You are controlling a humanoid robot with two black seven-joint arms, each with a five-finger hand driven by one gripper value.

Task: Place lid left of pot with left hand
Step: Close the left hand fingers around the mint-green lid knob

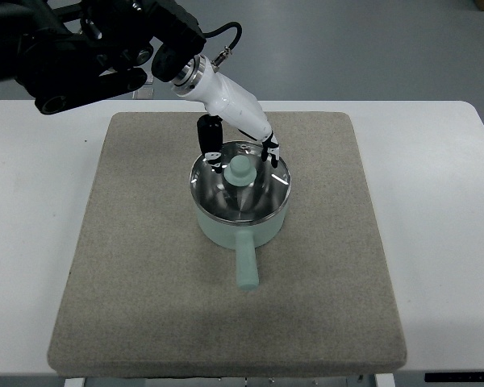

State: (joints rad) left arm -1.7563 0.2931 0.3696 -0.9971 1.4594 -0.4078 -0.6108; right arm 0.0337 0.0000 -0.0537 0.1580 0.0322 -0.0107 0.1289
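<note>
The lid (240, 185) is seated on the mint-green pot (240, 222), which is placed near the middle of the grey mat (145, 306) on the white table (436, 242). The left hand (238, 141) is held over the far rim, its fingers (210, 133) spread around the knob without a visible grip.

One pot (240, 222) — one lid (240, 184)

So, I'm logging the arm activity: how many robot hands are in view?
1. The left hand reaches in from the upper left, its fingers at the far rim of the lid on the pot. The right hand is out of view.
</note>
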